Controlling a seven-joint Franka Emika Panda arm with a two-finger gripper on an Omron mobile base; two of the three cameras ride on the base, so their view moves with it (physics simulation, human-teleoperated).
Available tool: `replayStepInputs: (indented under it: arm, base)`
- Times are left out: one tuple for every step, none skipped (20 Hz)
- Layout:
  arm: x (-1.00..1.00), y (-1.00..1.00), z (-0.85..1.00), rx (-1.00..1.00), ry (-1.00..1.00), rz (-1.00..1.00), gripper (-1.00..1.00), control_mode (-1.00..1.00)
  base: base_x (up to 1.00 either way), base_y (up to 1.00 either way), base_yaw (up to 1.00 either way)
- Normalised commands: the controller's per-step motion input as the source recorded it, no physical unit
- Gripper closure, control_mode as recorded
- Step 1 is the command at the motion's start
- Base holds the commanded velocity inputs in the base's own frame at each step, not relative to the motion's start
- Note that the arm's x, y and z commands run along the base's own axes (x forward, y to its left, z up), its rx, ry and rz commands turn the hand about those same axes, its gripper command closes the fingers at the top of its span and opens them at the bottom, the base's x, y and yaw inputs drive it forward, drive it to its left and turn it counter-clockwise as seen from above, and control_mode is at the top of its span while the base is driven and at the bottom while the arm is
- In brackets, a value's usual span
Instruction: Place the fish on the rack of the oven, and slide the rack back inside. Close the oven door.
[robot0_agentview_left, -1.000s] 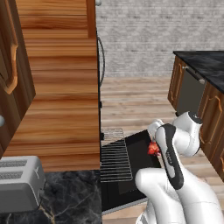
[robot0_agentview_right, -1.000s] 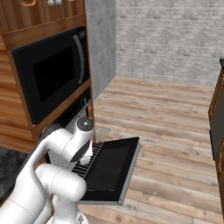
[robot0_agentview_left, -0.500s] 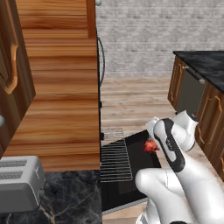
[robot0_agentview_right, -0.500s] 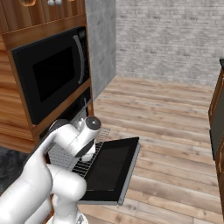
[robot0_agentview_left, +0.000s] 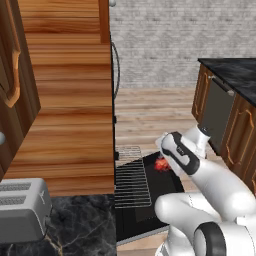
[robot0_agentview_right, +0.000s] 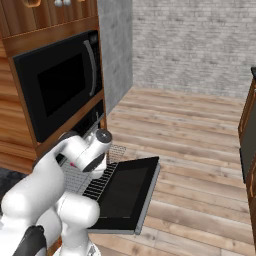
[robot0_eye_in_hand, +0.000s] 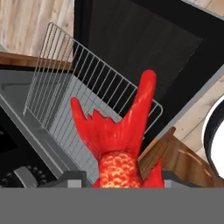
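The red-orange fish (robot0_eye_in_hand: 119, 140) hangs tail-first from my gripper (robot0_eye_in_hand: 120, 181), which is shut on its body. In the left base view the fish (robot0_agentview_left: 161, 165) and gripper (robot0_agentview_left: 165, 161) hover just right of the pulled-out wire rack (robot0_agentview_left: 132, 177), above the lowered oven door (robot0_agentview_left: 150, 210). From the hand view, the rack (robot0_eye_in_hand: 70, 87) lies below and left of the tail, with the door's dark glass (robot0_eye_in_hand: 144, 48) beyond it. The right base view has the rack (robot0_agentview_right: 100, 180) jutting from the oven (robot0_agentview_right: 92, 120) over the open door (robot0_agentview_right: 131, 192), my arm partly covering it.
A black microwave (robot0_agentview_right: 57, 82) sits above the oven in the wood cabinetry (robot0_agentview_left: 65, 115). A grey toaster (robot0_agentview_left: 20, 212) stands on the dark marble counter at lower left. Wood cabinets with a dark counter (robot0_agentview_left: 225, 107) line the right. Open wood floor (robot0_agentview_right: 200, 150) lies beyond the door.
The arm has carried the fish a little leftward, nearer the rack's edge. Rack and oven door have not moved.
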Motion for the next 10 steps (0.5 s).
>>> replayStepInputs:
  arm:
    - [0.15, 0.06, -0.48, 0.0, -0.17, 0.05, 1.0, -1.0]
    - [0.16, 0.08, -0.46, 0.0, -0.17, 0.07, 1.0, -1.0]
    - [0.2, 0.07, -0.44, 0.0, -0.17, 0.1, 1.0, -1.0]
    - [0.21, 0.02, -0.48, 0.0, -0.23, 0.17, 1.0, -1.0]
    - [0.14, 0.03, -0.47, -0.01, -0.23, 0.19, 1.0, -1.0]
    - [0.14, 0.11, -0.49, -0.02, -0.23, 0.22, 1.0, -1.0]
    - [0.12, 0.14, -0.49, -0.02, -0.22, 0.23, 1.0, -1.0]
    - [0.17, 0.2, -0.51, -0.02, -0.2, 0.25, 1.0, -1.0]
    - [0.16, 0.21, -0.46, -0.01, -0.18, 0.26, 1.0, -1.0]
    - [0.2, 0.26, -0.45, -0.01, -0.15, 0.27, 1.0, -1.0]
  base:
    - [0.0, 0.0, 0.0]
    - [0.0, 0.0, 0.0]
    - [0.0, 0.0, 0.0]
    - [0.0, 0.0, 0.0]
    - [0.0, 0.0, 0.0]
    - [0.0, 0.0, 0.0]
    - [0.0, 0.0, 0.0]
    - [0.0, 0.0, 0.0]
    - [0.0, 0.0, 0.0]
    - [0.0, 0.0, 0.0]
